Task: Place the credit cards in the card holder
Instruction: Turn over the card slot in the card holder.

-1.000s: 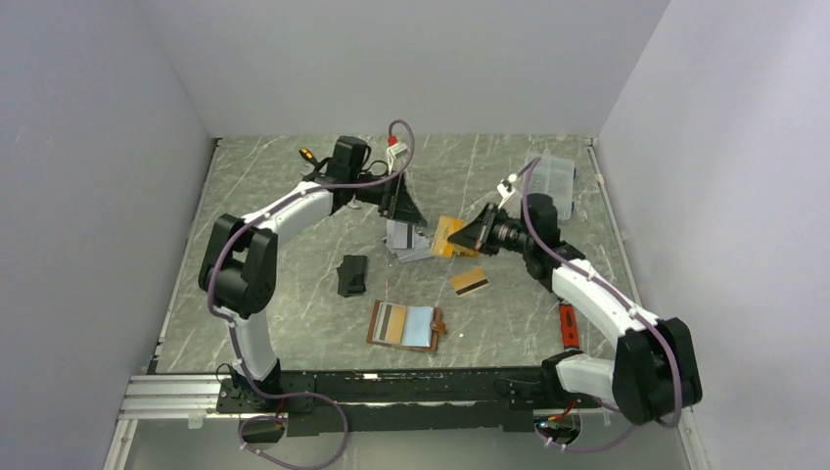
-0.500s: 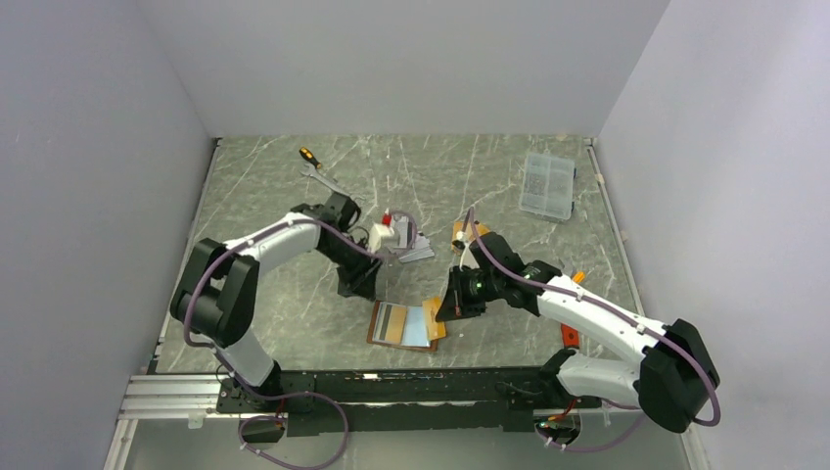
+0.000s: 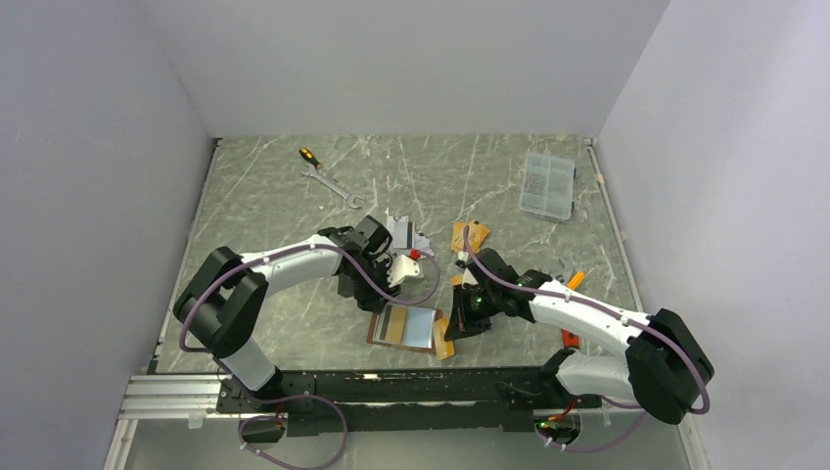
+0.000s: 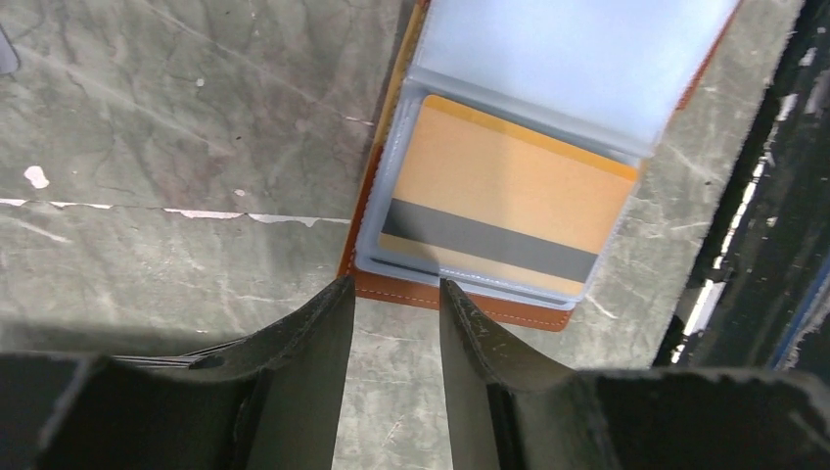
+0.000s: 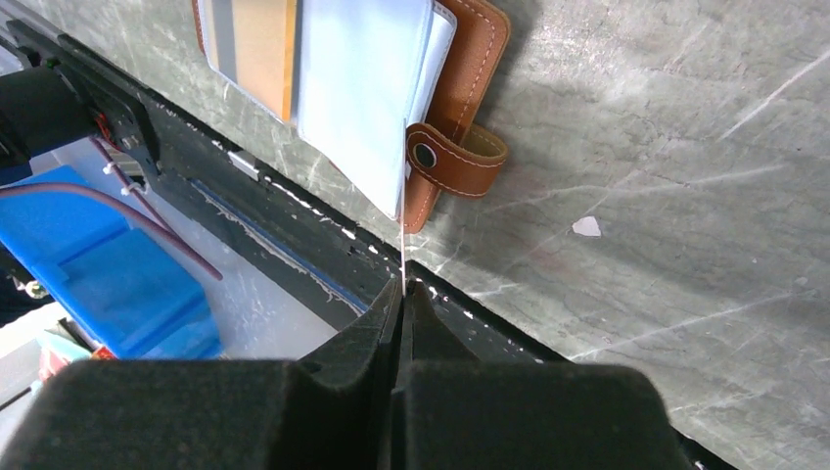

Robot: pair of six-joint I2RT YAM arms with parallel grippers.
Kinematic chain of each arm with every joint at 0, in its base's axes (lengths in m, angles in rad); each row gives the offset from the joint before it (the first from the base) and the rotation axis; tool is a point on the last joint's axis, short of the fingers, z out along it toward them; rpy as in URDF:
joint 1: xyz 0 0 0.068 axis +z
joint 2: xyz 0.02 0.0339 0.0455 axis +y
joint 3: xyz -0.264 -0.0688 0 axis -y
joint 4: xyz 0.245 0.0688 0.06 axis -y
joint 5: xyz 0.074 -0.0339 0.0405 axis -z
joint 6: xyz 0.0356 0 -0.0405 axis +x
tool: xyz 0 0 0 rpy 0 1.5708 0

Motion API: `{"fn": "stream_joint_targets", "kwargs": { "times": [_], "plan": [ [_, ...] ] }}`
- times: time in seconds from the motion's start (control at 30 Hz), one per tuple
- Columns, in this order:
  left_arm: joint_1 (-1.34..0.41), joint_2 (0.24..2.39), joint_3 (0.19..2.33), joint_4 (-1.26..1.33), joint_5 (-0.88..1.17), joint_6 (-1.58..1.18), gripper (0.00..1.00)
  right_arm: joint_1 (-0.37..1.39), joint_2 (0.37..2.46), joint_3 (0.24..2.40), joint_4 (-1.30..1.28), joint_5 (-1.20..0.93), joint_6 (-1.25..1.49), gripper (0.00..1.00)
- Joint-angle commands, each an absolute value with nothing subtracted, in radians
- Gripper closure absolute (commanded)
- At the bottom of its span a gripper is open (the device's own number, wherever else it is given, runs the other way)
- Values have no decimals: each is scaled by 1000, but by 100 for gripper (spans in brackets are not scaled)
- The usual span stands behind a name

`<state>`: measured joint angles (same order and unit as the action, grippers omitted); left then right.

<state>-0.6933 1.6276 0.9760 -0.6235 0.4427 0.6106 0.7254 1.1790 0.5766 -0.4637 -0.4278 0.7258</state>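
From above, the wallet (image 3: 419, 329) lies open on the table (image 3: 254, 215), close to the front edge and between the two arms. The left gripper (image 3: 380, 297) hangs at its left end and the right gripper (image 3: 450, 326) is at its right edge. Farther back, grey cards (image 3: 406, 233) and gold cards (image 3: 468, 235) lie loose, well apart from the wallet. A wrench (image 3: 333, 184), a screwdriver (image 3: 307, 155) and a clear box (image 3: 548, 184) sit nearer the back wall.

Over the left wrist, the fingers (image 4: 313, 343) stand apart with nothing between them. They are above bare table, just short of the wallet's brown edge. A striped card (image 4: 509, 186), gold with a dark band, sits inside a clear sleeve (image 4: 568, 59) of the wallet.

Over the right wrist, the fingers (image 5: 372, 323) are pressed together on a thin card (image 5: 402, 245), seen edge-on. It stands out from the tips toward the pale sleeves. I cannot tell whether it touches them. The wallet's strap (image 5: 455, 157) with its snap lies just to the right of that card.
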Motion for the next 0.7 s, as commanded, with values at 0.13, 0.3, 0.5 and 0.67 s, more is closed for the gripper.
{"fn": "stream_joint_targets", "kwargs": {
  "times": [0.13, 0.3, 0.5, 0.67],
  "plan": [
    [-711, 1633, 959, -589, 374, 646, 61, 730, 1214, 574, -406, -435, 726, 100],
    [-717, 1650, 959, -587, 356, 648, 64, 730, 1226, 581, -397, -442, 718, 100],
    [-725, 1679, 960, -586, 335, 646, 67, 730, 1222, 577, -388, -450, 718, 100],
    [-732, 1687, 956, -583, 323, 644, 69, 731, 1212, 576, -377, -460, 723, 100]
  ]
}}
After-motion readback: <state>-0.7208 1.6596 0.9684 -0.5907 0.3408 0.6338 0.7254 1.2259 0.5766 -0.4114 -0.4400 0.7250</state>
